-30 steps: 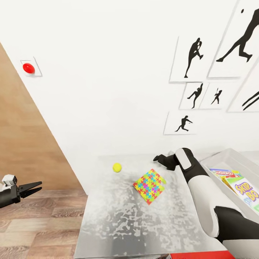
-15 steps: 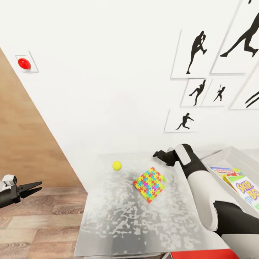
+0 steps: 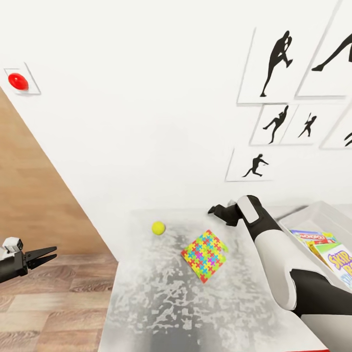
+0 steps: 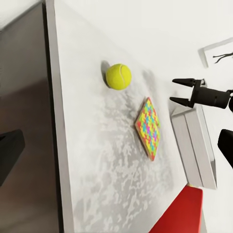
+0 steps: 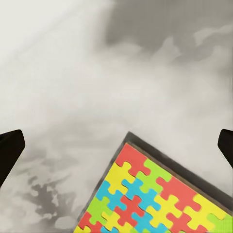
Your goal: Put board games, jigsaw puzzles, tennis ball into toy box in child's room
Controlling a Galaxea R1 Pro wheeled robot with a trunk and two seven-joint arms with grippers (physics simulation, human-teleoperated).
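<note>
White wall backs our table (image 3: 161,303), beside a wooden door and plank floor. Our left end effector (image 3: 41,256) hangs over the floor, prongs spread wide, empty. On the table we count one tennis ball (image 3: 158,227), small and yellow-green, then one jigsaw puzzle (image 3: 205,255), a flat multicolour square. Our right end effector (image 3: 215,210) hovers near the wall, spread wide, empty. Rightmost, the toy box (image 3: 313,215) holds three board games (image 3: 337,256).

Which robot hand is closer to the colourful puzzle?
The right gripper hovers just beyond the jigsaw puzzle. The left gripper hangs far off, beside the table, over the floor.
</note>
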